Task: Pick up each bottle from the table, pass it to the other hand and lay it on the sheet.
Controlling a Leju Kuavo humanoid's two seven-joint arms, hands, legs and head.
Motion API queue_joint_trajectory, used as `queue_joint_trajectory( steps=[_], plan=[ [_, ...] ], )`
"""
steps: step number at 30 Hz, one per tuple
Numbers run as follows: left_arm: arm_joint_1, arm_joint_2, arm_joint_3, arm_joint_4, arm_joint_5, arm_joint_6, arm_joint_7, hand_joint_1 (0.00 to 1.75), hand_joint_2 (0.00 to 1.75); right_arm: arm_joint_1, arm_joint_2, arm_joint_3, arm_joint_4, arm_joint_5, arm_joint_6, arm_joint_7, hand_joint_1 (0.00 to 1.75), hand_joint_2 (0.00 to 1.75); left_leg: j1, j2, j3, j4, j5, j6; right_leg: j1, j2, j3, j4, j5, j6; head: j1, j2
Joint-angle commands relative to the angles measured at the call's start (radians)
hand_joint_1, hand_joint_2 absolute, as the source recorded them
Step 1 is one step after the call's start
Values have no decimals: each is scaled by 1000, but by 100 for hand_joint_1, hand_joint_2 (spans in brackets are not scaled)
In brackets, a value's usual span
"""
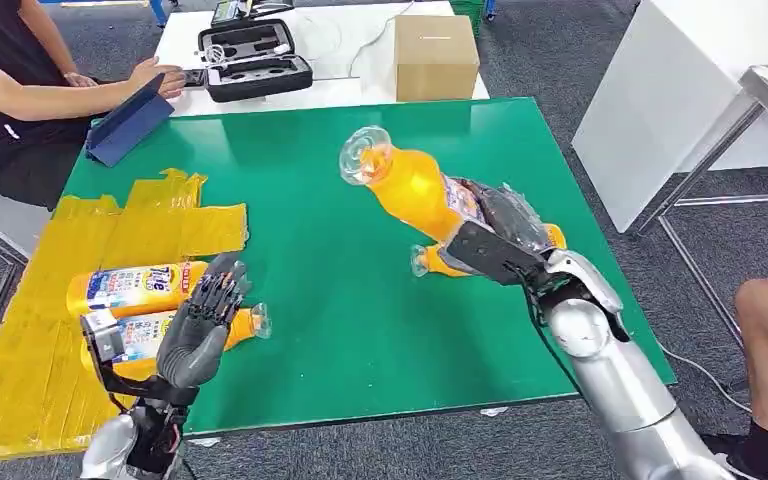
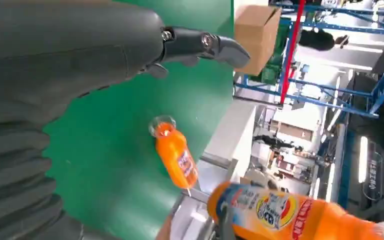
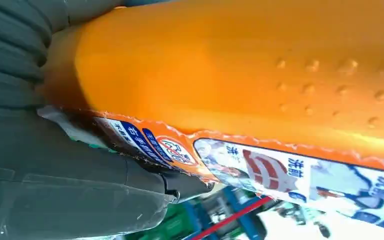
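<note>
Two bottles (image 1: 130, 290) already lay on the sheet (image 1: 20, 350) at lower left; our right hand (image 1: 500, 245) gripped a third bottle (image 1: 410, 185) mid-frame, our left hand (image 1: 205, 320) spread empty. Handover seemed next.

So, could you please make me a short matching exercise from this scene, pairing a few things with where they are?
Things:
1. right robot hand
2. left robot hand
3. cardboard box
4. yellow sheet

States:
A. on the white table beyond the green one
B. holds an orange bottle in the air
C. holds nothing, fingers spread
D. bears two bottles lying down

Pairs: 1-B, 2-C, 3-A, 4-D
</note>
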Motion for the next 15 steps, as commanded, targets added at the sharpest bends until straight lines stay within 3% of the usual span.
queue_joint_trajectory(
  steps=[1, 15],
  plan=[
    [-111, -80, -106, 17, -31, 75, -34, 0, 175, -98, 138, 118, 135, -28, -5, -9, 175, 175, 1, 2, 3, 1, -2, -2, 1, 0, 3, 1, -1, -2, 0, 0],
    [-144, -101, -144, -3, -56, 142, -58, 0, 175, -52, 189, 295, 136, 30, 18, -20, 175, 175, 1, 1, 2, 0, -1, -1, 1, 0, 1, 0, -1, -1, 0, 0]
  ],
)
